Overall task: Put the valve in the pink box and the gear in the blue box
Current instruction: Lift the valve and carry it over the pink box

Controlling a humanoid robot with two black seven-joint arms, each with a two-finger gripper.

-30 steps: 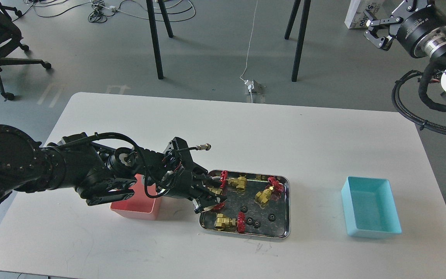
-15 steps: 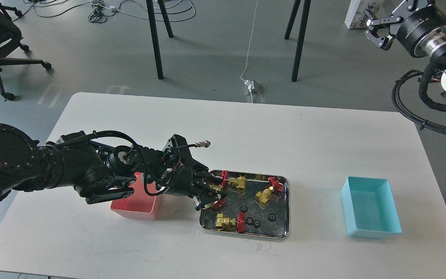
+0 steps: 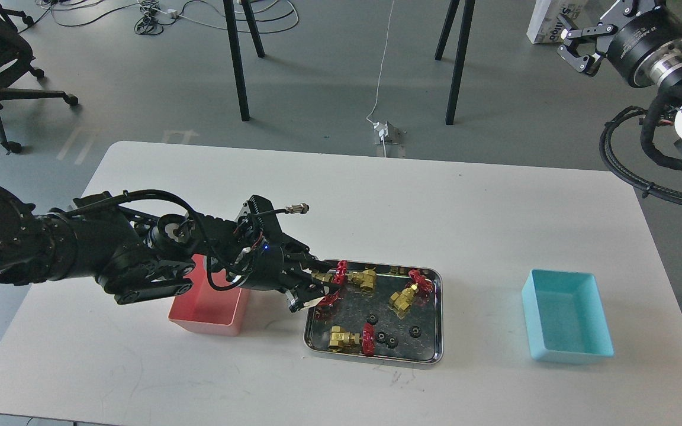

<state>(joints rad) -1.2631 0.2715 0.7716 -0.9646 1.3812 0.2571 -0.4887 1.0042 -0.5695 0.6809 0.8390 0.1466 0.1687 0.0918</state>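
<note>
While our left gripper (image 3: 311,290) clamps a brass valve (image 3: 324,278) over the shiny steel tray (image 3: 436,313), our right gripper (image 3: 578,44), upper right, gapes.

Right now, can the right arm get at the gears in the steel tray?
Probably not without a long move: the right tool is raised far off the table, while the gears lie uncovered in the tray.

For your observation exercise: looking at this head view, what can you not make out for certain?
- Left gripper: dark fingers over a valve hide whether it is gripped.
- Pink box: the left arm covers its far part.
- Gears: too small to count teeth.
- Right gripper: small, near the frame's top edge.
</note>
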